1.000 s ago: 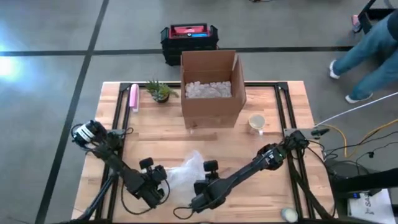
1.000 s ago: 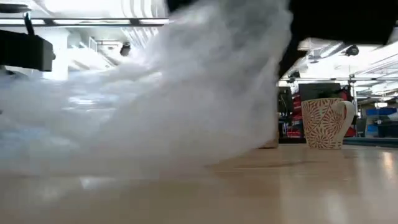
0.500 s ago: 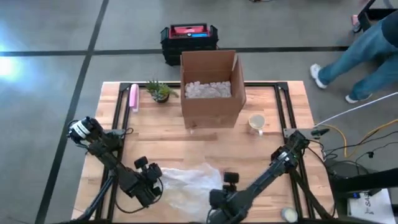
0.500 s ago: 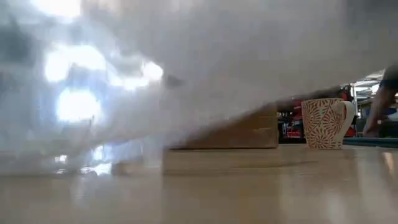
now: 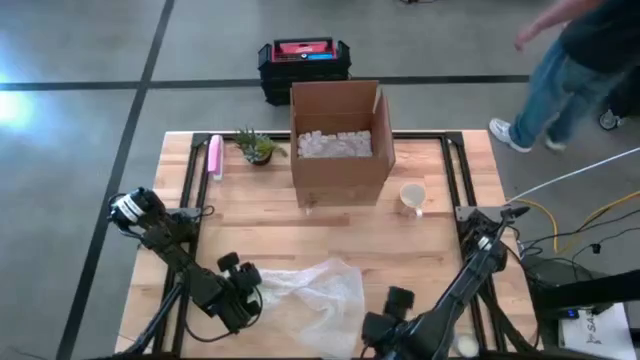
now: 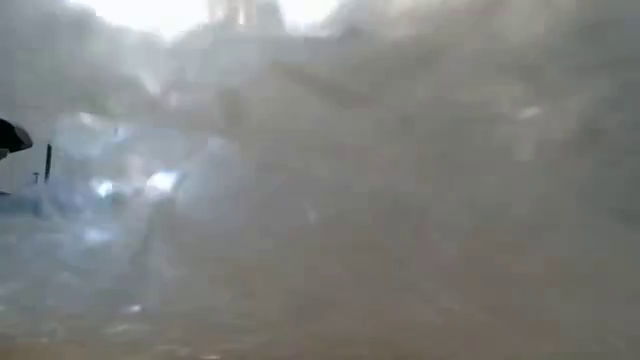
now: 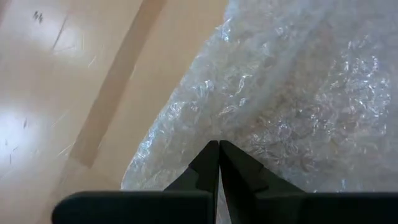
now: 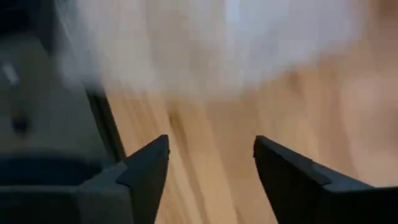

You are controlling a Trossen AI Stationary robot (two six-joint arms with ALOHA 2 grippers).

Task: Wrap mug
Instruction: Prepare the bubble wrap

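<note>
Crinkled bubble wrap lies spread across the near middle of the wooden desk, and it fills my low view so fully that I can see little else through it. My left gripper sits at the wrap's left edge; from its wrist view I see the two dark fingers pressed together with nothing pinched between them, the wrap lying just beyond. My right gripper is down at the near edge of the desk, right of the wrap, and its fingers stand wide apart with bare wood between them, holding nothing; the wrap shows as a pale blur just beyond them.

The mug stands upright on the far right part of the desk, just beside the right wall of the open cardboard box, well apart from the wrap and from both grippers. A small potted plant and a pink object sit at the far left. A person walks on the floor beyond the far right corner.
</note>
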